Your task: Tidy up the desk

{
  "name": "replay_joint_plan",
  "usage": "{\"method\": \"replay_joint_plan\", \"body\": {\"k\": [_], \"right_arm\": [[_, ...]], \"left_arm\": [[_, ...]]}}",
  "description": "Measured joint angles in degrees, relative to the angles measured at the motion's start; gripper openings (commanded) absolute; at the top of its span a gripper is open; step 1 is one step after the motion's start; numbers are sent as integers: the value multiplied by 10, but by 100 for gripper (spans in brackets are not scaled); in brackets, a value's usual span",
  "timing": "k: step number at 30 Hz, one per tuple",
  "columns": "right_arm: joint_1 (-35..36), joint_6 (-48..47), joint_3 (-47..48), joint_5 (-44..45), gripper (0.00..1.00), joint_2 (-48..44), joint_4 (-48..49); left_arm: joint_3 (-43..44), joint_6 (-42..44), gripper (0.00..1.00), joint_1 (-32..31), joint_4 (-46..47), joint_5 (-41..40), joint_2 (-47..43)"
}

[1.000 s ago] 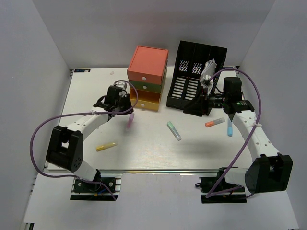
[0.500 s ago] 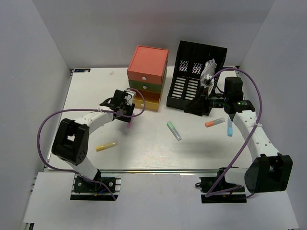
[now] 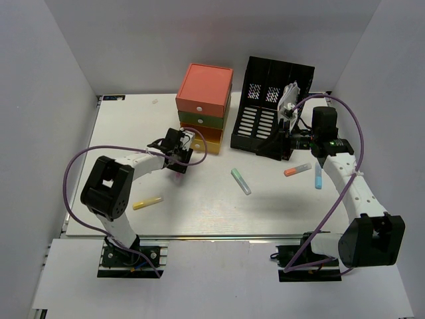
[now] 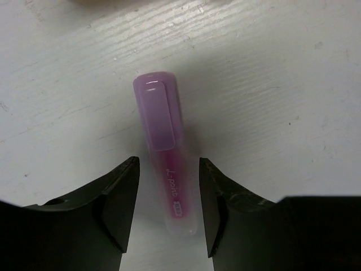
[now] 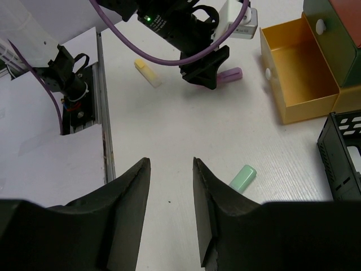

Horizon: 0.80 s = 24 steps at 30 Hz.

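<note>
The white desk (image 3: 126,133) holds several scattered highlighters. My left gripper (image 3: 178,159) is low over a purple highlighter (image 3: 179,171) lying in front of the drawer box. In the left wrist view the gripper (image 4: 168,162) is open, with its jaws on either side of the purple highlighter (image 4: 161,130) and a gap on each side. My right gripper (image 3: 279,145) hangs by the front of the black file rack (image 3: 269,100). In the right wrist view it (image 5: 171,164) is open and empty above bare desk.
The orange, green and yellow drawer box (image 3: 204,100) has its yellow bottom drawer (image 5: 296,79) pulled open. Green (image 3: 241,181), orange (image 3: 297,170), blue (image 3: 319,177) and yellow (image 3: 147,203) highlighters lie on the desk. A metal rail (image 3: 219,236) runs along the near edge.
My left gripper has moved down onto the purple highlighter, which now lies between its jaws. The right arm has barely moved.
</note>
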Motion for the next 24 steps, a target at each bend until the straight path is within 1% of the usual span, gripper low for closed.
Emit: {"method": "replay_joint_plan", "body": {"k": [6,7,12,13,14,16,17,18,19,22,24], "right_arm": [[-3,0,0,0,42,0,0],[-3,0,0,0,42,0,0],[-5,-1,0,0,42,0,0],[-5,-2,0,0,42,0,0],[-6,-2,0,0,42,0,0],[-8,-2,0,0,42,0,0],[-9,-2,0,0,42,0,0],[-9,-2,0,0,42,0,0],[-10,-2,0,-1,42,0,0],[-12,-2,0,-1,42,0,0],[-13,-2,0,-1,42,0,0]], "left_arm": [[0,-17,53,0,8,-13,3],[0,-19,50,0,8,-13,5],[0,-30,44,0,9,-13,10],[0,-32,41,0,9,-13,10],[0,-35,32,0,9,-13,10],[0,-40,23,0,8,-14,10],[0,-42,12,0,8,-14,10],[0,-48,4,0,8,-15,10],[0,-54,0,0,6,-15,8],[3,-91,0,2,-12,-12,-2],[3,-127,0,5,-18,-5,-26]]}}
